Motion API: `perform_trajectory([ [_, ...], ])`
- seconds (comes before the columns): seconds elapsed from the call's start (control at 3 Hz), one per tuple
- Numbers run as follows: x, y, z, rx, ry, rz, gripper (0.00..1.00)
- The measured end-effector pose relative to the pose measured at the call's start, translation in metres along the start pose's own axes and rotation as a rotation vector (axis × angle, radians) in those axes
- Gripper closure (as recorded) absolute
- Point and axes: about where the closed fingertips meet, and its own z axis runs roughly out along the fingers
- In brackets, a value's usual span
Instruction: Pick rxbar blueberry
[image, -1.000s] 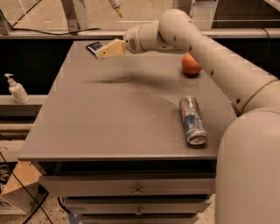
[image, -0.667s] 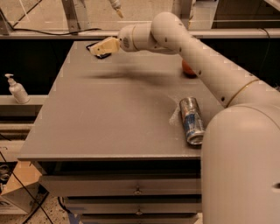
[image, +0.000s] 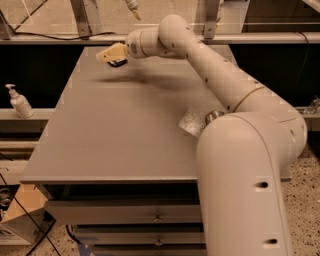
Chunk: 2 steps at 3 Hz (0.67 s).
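The rxbar blueberry (image: 118, 62) is a small dark flat bar at the far left of the grey table (image: 115, 130). Only a part of it shows under my gripper. My gripper (image: 110, 53) hangs right over the bar's far-left end, reached across the table from the right. I cannot tell if it touches the bar. My arm (image: 210, 70) covers the right side of the table.
The silver-blue can (image: 214, 116) is mostly hidden behind my arm; only its top shows. A soap bottle (image: 20, 102) stands on a ledge to the left. Drawers (image: 157, 217) sit below the table. A cardboard box (image: 20, 220) is on the floor at the left.
My gripper has moved left over the bar at the far left and dropped closer to it. The arm has swung across the view and now hides the orange thing and most of the can.
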Motion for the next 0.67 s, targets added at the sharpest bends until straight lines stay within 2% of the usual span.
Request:
perform_trajectory([
  [0.67, 0.0104, -0.0019, 0.0199, 0.003, 0.044, 0.003, 0.0],
])
